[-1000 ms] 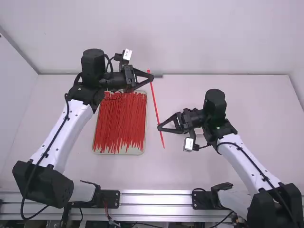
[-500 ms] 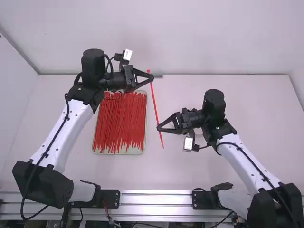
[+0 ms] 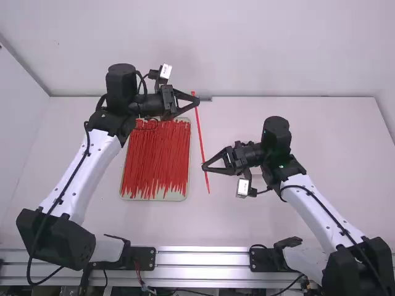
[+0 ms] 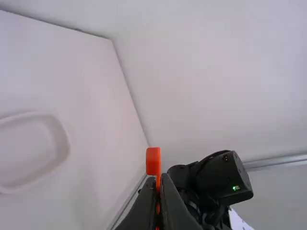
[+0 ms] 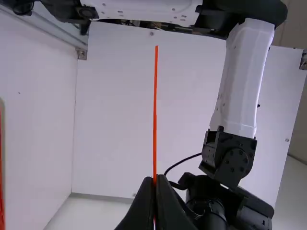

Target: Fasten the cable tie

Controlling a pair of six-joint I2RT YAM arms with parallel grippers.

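Cable tie (image 3: 199, 132), red and straight, is held in the air above the white table (image 3: 296, 123), pinched at two places by two black grippers. The left gripper (image 3: 195, 103) is closed narrowly on it near one end, and a broader tip, probably the head, pokes out just past its fingers (image 4: 168, 201). The right gripper (image 3: 205, 165) is closed narrowly on the strap farther along, with a thin tail running on beyond its fingers (image 5: 144, 201).

Picking up appears done. Fastening is not: the strap forms no loop and neither end meets the other. Bending the tail round, feeding it through the head and pulling tight are left.

Below the left gripper, on the side away from the right gripper, a shallow tray (image 3: 154, 198) holds a pile of spare red ties (image 3: 157, 157). It sits low and likely blocks nothing.
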